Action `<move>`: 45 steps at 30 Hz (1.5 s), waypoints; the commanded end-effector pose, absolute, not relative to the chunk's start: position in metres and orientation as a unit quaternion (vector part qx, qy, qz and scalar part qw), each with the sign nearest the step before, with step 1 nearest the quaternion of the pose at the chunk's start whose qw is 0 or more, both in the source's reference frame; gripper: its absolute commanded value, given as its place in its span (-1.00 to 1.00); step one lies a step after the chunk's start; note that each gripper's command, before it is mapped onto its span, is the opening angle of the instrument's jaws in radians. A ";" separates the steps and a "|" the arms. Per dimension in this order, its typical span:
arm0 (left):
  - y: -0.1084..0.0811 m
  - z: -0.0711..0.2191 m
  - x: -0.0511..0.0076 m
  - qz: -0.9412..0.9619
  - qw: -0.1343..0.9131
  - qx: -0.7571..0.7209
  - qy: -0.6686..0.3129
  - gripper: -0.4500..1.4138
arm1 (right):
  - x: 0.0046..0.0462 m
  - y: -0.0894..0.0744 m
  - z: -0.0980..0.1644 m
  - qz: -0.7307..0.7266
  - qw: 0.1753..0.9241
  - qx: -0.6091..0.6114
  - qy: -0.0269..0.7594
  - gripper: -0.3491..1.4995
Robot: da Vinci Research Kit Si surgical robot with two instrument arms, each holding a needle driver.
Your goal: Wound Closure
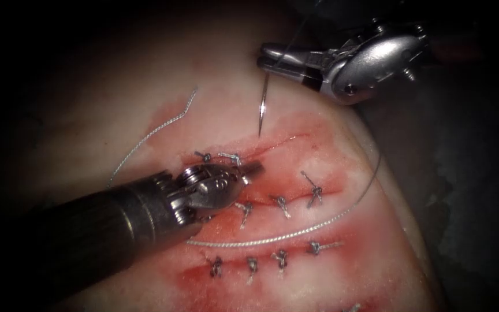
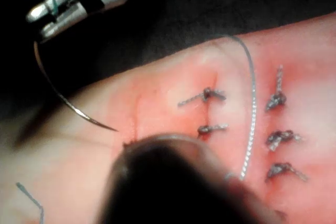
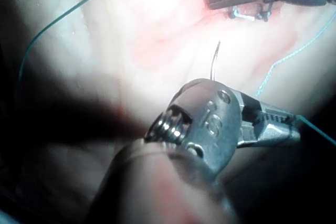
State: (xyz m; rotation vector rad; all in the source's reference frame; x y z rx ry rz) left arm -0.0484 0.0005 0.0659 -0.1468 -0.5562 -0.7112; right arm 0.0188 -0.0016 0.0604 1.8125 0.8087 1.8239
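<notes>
The right arm's silver tool (image 1: 268,58) has its jaws clamped on the thin curved steel needle (image 1: 263,107) near its thread end. The needle hangs free above the tissue, its point just over the upper end of the cut and not in the flesh. The left arm's tool (image 1: 254,169) has its jaws pressed together, holding nothing, the tip lying over the cut among the upper stitches. The pale, red-stained pork tissue (image 1: 215,110) carries rows of dark knotted stitches (image 1: 314,192). A long twisted whitish thread (image 1: 295,234) lies across it between two rows, curving up the right side toward the right tool. A loose cut thread end (image 1: 163,128) rests left of the cut.
</notes>
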 end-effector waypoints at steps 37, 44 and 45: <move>0.001 0.067 -0.0500 -0.340 0.900 -0.073 -0.261 -1.00 | 0.0223 -0.002 0.060 0.634 0.315 0.648 0.281 -1.00; 0.001 0.067 -0.0499 -0.339 0.902 -0.071 -0.257 -1.00 | 0.0223 -0.002 0.060 0.628 0.350 0.629 0.294 -1.00; 0.001 0.067 -0.0499 -0.339 0.902 -0.070 -0.258 -1.00 | 0.0223 -0.002 0.060 0.627 0.352 0.629 0.296 -1.00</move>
